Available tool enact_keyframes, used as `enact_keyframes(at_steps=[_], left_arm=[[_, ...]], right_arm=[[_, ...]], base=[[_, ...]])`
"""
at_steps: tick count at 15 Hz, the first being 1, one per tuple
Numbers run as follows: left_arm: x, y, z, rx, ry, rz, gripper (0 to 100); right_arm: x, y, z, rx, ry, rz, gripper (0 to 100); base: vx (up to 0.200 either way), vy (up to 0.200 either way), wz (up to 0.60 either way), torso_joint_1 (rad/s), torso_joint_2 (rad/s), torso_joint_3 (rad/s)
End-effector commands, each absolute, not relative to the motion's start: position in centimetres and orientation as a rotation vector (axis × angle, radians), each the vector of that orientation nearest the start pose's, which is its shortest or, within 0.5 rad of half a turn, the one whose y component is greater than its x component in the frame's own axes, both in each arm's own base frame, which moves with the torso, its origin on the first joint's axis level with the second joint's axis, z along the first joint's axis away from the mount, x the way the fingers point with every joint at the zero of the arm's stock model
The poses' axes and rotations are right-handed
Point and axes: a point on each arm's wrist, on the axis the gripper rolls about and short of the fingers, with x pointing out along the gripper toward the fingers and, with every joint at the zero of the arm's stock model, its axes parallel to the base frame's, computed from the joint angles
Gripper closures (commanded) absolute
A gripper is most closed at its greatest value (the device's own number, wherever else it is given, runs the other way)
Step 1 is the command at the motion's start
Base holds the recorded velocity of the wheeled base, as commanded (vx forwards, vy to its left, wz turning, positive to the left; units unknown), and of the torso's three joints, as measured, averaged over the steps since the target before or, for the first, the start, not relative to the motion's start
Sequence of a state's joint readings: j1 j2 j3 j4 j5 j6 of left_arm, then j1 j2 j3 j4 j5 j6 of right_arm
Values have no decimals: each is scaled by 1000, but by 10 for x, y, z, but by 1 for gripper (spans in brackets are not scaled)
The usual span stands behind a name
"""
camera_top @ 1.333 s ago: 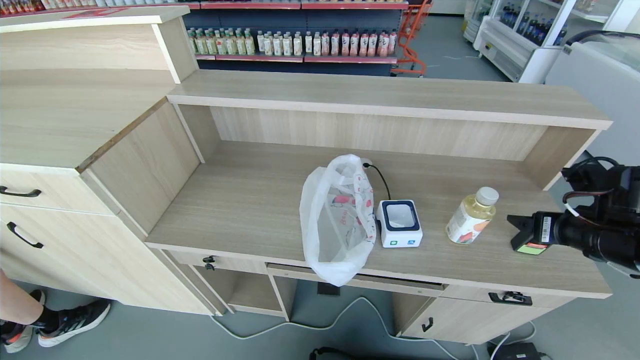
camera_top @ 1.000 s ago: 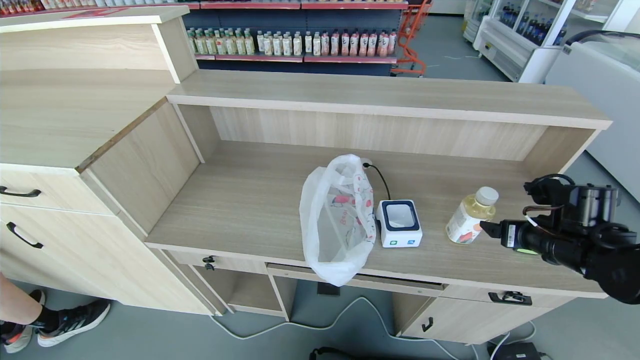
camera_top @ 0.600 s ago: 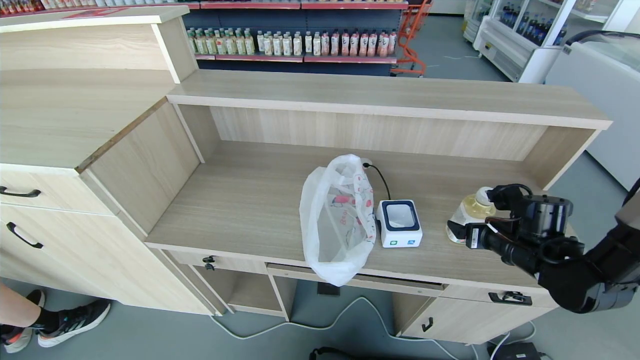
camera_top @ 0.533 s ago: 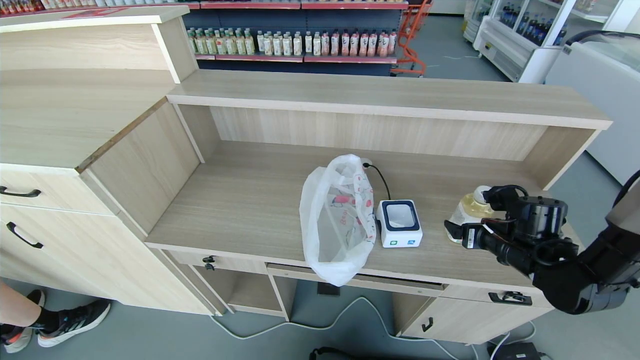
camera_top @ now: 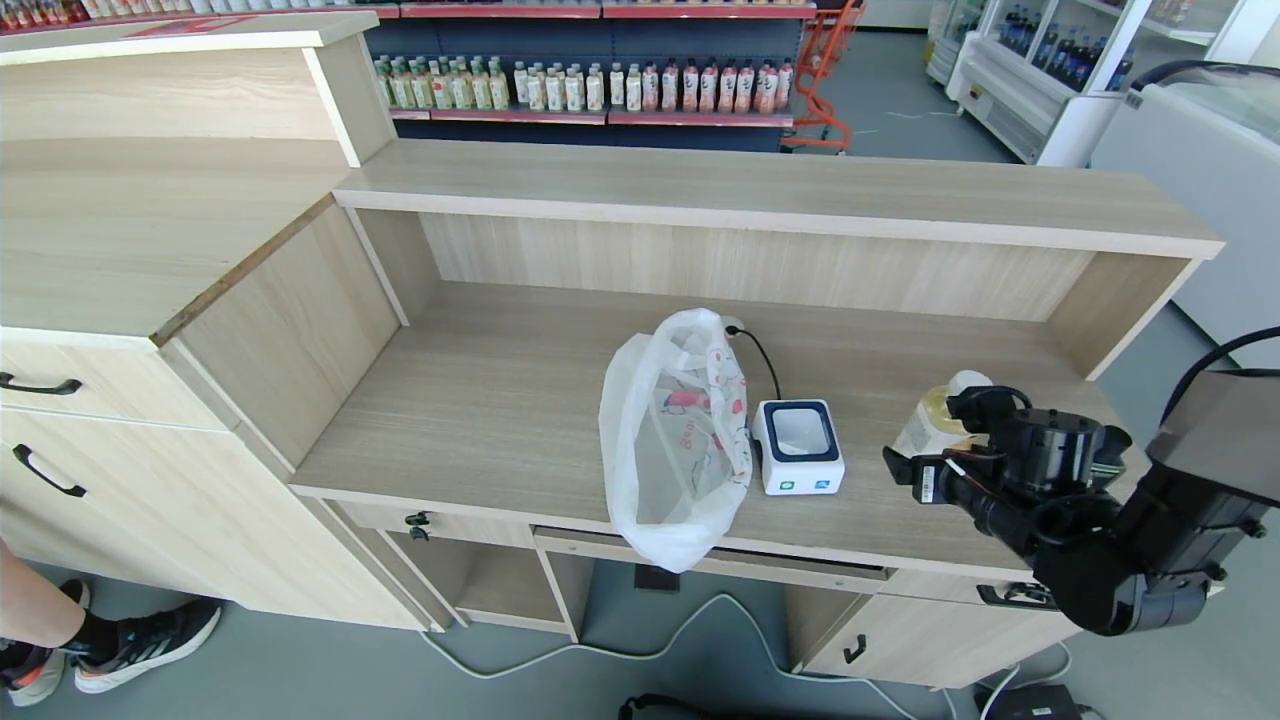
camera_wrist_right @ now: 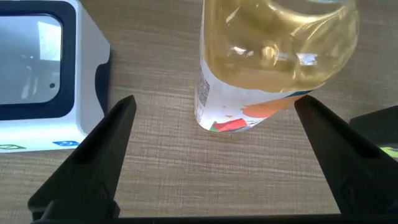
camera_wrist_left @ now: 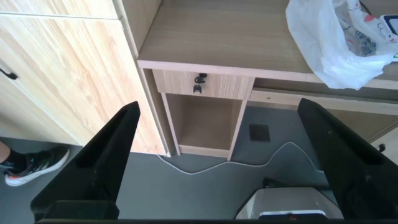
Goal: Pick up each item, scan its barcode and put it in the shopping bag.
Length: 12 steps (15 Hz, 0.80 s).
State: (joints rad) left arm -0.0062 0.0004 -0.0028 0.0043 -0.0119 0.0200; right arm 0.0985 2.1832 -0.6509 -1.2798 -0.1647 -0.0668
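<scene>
"What does the robot look like?"

"Its right arm (camera_top: 1100,540) is matte black, with a drum-shaped wrist joint (camera_top: 1055,440), a looping black cable (camera_top: 1230,345) and a flat grey panel (camera_top: 1215,420)."

"And the grippers?"

"The right gripper (camera_wrist_right: 214,165) and left gripper (camera_wrist_left: 214,162) each have two black wedge-shaped fingers (camera_wrist_right: 93,168). A small white label (camera_top: 928,482) sits behind the right one."

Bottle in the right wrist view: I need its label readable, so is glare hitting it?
Right wrist view: small bright highlights sit on the bottle, on its clear liquid-filled part, none on the label below; the scanner window shows pale reflections. Head view: that window looks washed pale as well.
</scene>
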Motion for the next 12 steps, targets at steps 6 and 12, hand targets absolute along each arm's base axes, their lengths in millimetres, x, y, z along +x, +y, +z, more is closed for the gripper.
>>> enact_keyframes(at_steps=[6, 12], left_arm=[[-23, 0, 75, 20, 3, -18, 0], [-23, 0, 75, 20, 3, -18, 0]], right_arm=[[378, 26, 44, -99, 188, -82, 0], [396, 28, 42, -102, 153, -78, 0]], base=[[0, 0, 0, 0, 0, 0], [0, 0, 0, 0, 0, 0]])
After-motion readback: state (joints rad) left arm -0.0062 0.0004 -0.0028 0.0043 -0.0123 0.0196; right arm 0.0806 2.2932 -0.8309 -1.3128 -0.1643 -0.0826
